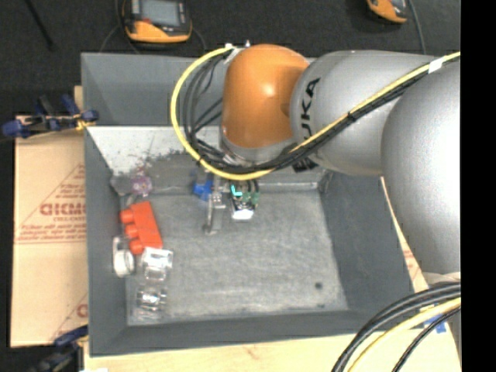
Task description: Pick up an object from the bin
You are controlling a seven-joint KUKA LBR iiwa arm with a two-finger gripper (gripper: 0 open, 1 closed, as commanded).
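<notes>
Blue piece [203, 191] — small, angular, seemingly hard plastic — lying on the floor of the bin [271, 270], right of the orange block [139, 225] and slightly farther back. Looks light and stiff; unlikely to crush or bend, though probably smooth enough to slip from a shallow pinch. Too small to read its exact shape. Best taken across its narrowest width, squarely and low against the floor, to avoid flicking it aside.

Pincer [225, 209] hanging right of the orange block as well, just beside the blue piece on the side away from the block, low over the floor. Cannot tell whether spread or pressed together — largely hidden under the orange wrist cover [260, 91]. Seen pinching nothing. Arm coming in from the right, wrist pointed roughly straight down, yellow cable [180, 107] looped round the cover.

Apart from all this: clear cups [155, 260] just in front of the orange block, a white cap [120, 262] beside them, a pale clear trinket [139, 183] just behind the block. No crowding about the blue piece, so likely room for a straight descent.
</notes>
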